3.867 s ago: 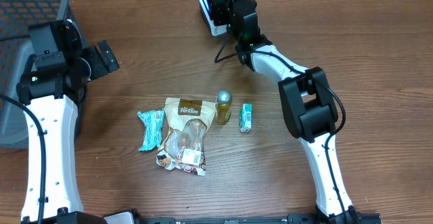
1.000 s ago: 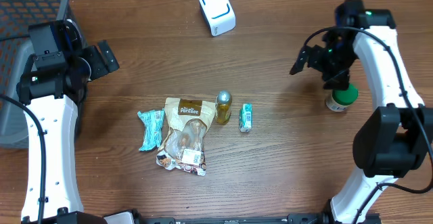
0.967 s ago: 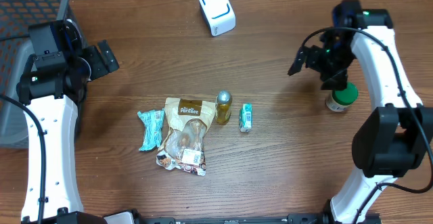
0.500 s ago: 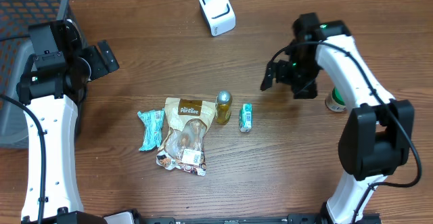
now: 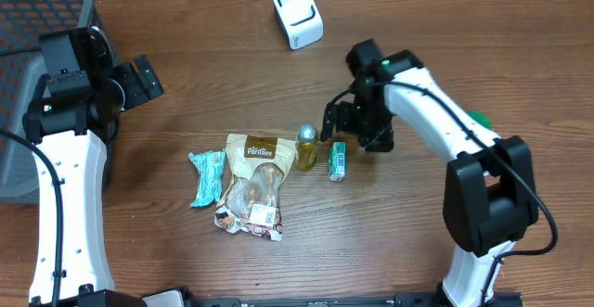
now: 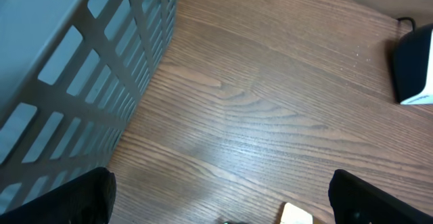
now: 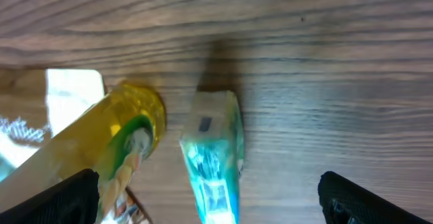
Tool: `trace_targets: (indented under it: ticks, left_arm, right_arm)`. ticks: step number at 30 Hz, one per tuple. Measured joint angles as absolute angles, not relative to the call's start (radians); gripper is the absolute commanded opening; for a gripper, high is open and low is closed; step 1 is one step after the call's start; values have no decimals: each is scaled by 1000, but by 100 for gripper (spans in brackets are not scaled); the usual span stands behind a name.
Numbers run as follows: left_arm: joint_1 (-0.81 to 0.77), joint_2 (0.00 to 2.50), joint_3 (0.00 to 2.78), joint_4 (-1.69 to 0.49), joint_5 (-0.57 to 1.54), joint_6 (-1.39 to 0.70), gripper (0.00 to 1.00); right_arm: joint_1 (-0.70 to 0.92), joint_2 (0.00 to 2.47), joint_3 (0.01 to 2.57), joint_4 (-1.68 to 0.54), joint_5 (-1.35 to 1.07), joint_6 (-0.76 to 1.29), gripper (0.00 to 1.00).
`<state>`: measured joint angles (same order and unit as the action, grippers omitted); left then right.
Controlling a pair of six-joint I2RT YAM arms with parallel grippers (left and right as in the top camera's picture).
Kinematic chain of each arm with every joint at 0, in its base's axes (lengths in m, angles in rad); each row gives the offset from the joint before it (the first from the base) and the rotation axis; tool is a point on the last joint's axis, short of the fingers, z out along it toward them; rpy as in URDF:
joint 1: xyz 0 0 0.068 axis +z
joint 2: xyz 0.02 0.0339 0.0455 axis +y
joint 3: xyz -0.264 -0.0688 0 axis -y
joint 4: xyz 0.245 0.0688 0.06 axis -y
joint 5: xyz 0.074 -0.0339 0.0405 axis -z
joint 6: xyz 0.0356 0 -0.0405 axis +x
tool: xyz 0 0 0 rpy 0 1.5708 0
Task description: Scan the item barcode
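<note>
- Wooden table (image 5: 176, 251) carries a loose row of goods: a teal wrapper (image 5: 207, 177), a brown pouch (image 5: 255, 182), a yellow bottle (image 5: 306, 147) and a small teal box (image 5: 338, 160).
- The right gripper (image 5: 353, 131) hovers over the teal box, jaws wide apart, gripping nothing.
- From the right wrist, the box lies just beside the bottle's yellow body.
- A white scanner (image 5: 297, 15) sits at the far edge, well apart from the box.
- The left gripper (image 5: 141, 78), jaws apart and empty, hangs near a grey basket (image 5: 37, 29).
</note>
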<state>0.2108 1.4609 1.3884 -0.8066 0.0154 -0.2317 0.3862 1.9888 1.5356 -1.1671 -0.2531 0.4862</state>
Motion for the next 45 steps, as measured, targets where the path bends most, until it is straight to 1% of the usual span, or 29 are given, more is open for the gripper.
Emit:
trace_targets:
  ticks: [8, 11, 16, 21, 25, 26, 35, 41, 45]
  left_arm:
    - [211, 1461, 1388, -807, 15, -232, 100]
    - [211, 1461, 1388, -807, 15, -232, 100]
    - [211, 1461, 1388, -807, 15, -232, 100]
    - [211, 1461, 1388, -807, 15, -232, 100]
    - [211, 1461, 1388, -807, 15, -232, 99]
    - [211, 1461, 1388, -807, 15, -232, 100]
    - [211, 1461, 1388, -807, 15, -232, 99]
    - [211, 1461, 1388, -807, 15, -232, 99]
    - [211, 1461, 1388, -807, 15, -232, 100]
  right_arm:
    - [403, 1989, 1471, -1119, -220, 563, 100]
    - [403, 1989, 1456, -1105, -217, 571, 82]
    - [403, 1989, 1411, -1052, -211, 577, 62]
    - [403, 1989, 1401, -1016, -209, 576, 56]
    - [403, 1989, 1401, -985, -209, 580, 36]
    - [403, 1989, 1401, -979, -210, 579, 33]
    - [403, 1989, 1401, -965, -209, 576, 31]
    - [403, 1989, 1401, -962, -209, 576, 38]
    - [403, 1989, 1401, -962, -209, 576, 38]
